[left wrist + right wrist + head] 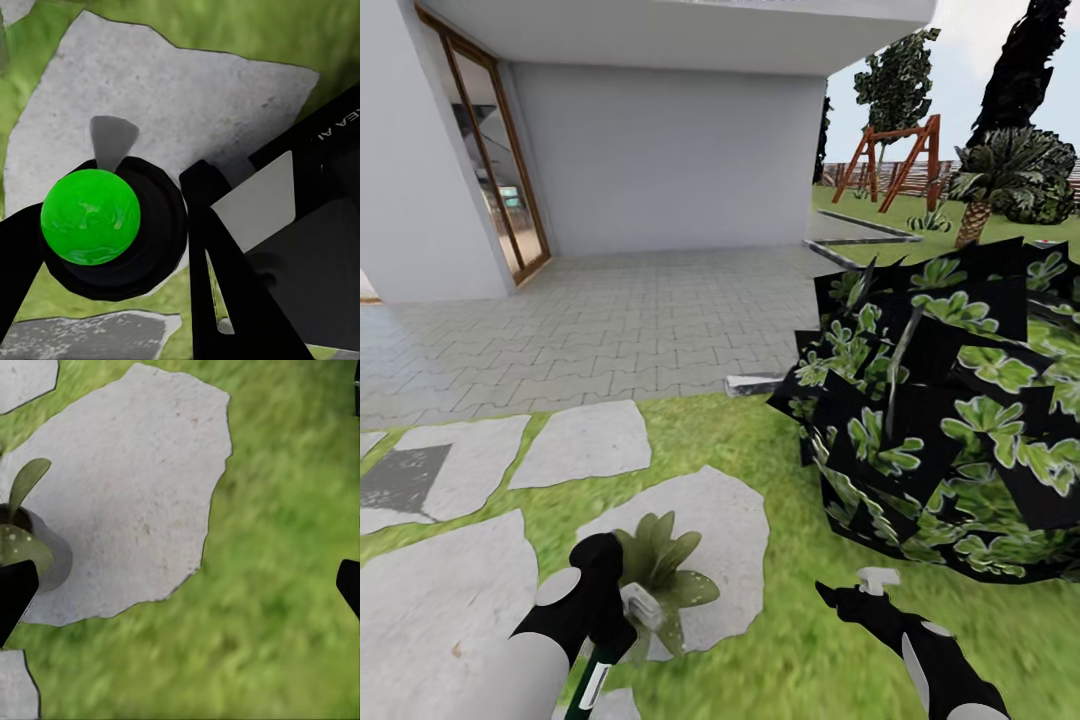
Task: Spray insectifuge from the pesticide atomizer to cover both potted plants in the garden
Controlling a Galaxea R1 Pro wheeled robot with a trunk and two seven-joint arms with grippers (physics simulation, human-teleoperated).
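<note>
The left gripper point(622, 608), nearest the camera, grips the sprayer point(643, 607) beside the potted plant point(660, 570) on the near stepping stone point(730, 520). The right gripper point(845, 597) hangs wide and empty over grass. The sprayer looks light and rigid, best held around its body, trigger free.

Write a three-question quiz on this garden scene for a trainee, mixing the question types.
1. True or false: the potted plant is held in a gripper.
2. Which gripper holds the pesticide atomizer? A) left gripper B) right gripper C) neither
3. Fill in: the right gripper's jaws are ____.

Key:
1. False: it stands on a stepping stone.
2. A
3. open
</note>
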